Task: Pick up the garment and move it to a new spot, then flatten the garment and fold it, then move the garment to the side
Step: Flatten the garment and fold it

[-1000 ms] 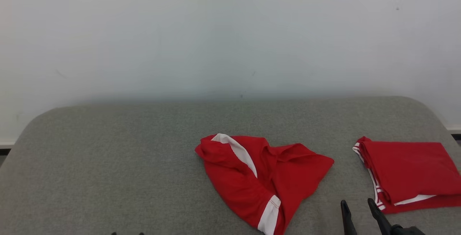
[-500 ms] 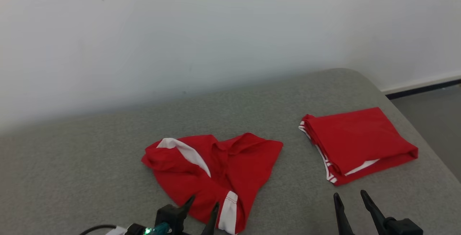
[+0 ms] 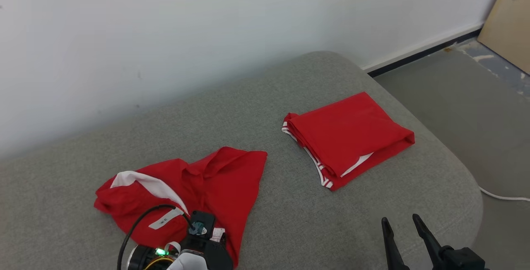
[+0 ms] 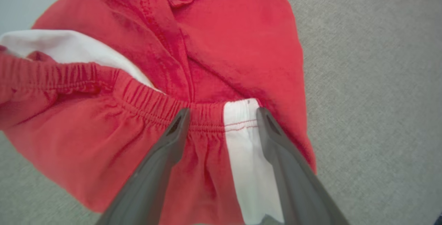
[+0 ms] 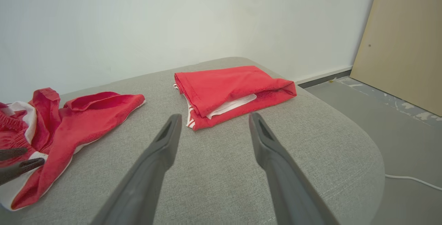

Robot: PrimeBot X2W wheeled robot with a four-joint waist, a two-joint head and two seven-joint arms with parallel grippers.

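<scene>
Left pincer and right pincer gape empty; crumpled garment lies under left, folded garment well apart.

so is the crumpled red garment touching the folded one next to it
Apart. The head view shows a strip of bare grey cushion between the crumpled garment and the folded garment; the right wrist view shows the same gap.
</scene>
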